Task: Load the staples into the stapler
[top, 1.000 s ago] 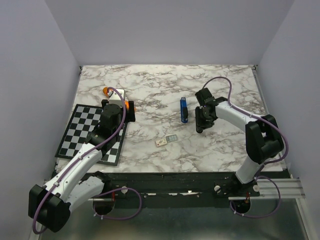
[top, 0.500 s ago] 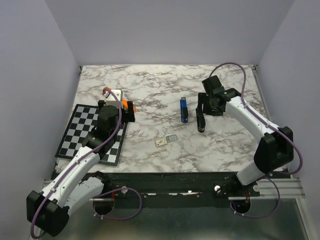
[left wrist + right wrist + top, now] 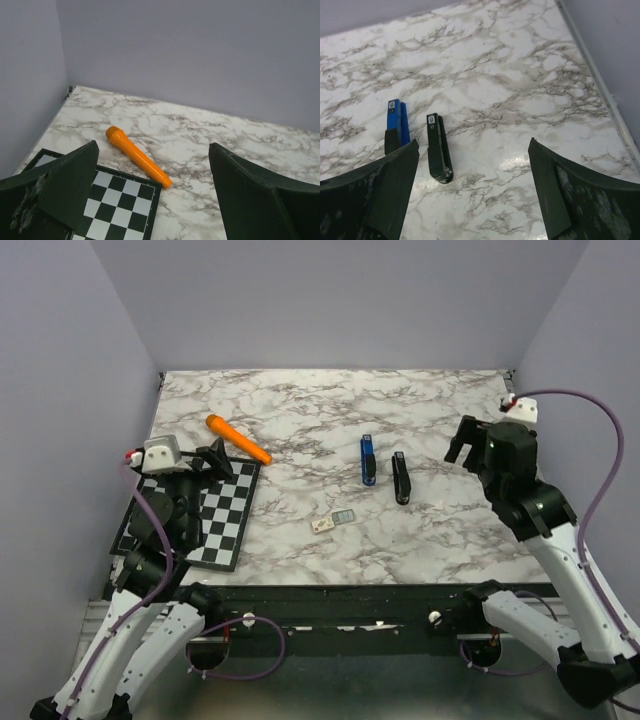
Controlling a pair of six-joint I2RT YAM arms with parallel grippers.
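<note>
- Marble-patterned counter (image 3: 330,410) fills the top view, boxed in by plain lilac walls, with a checkerboard mat (image 3: 215,525) at its left edge.
- From above, the staples (image 3: 344,516) lie flat near the middle of the counter towards the front, just beside a small whitish box (image 3: 322,525). Nothing grips either of them.
- Behind them the black stapler (image 3: 401,478) and a blue stapler (image 3: 368,459) lie side by side, close but apart. An orange marker (image 3: 238,439) lies at the mat's far corner.
- The left fingers (image 3: 217,457) hang spread over the mat's far edge, holding nothing. The right fingers (image 3: 466,447) are spread too, well to the right of the black stapler and empty.
- Left wrist view: both fingers (image 3: 65,195) stand wide apart at the frame's lower corners. Between them I see the orange marker lying slantwise, its tip at the mat's edge.
- Right wrist view: the fingers (image 3: 385,195) gape wide with the black stapler in view between them. The blue stapler lies beyond the left finger, which hides its near end. The staples are out of this view.
</note>
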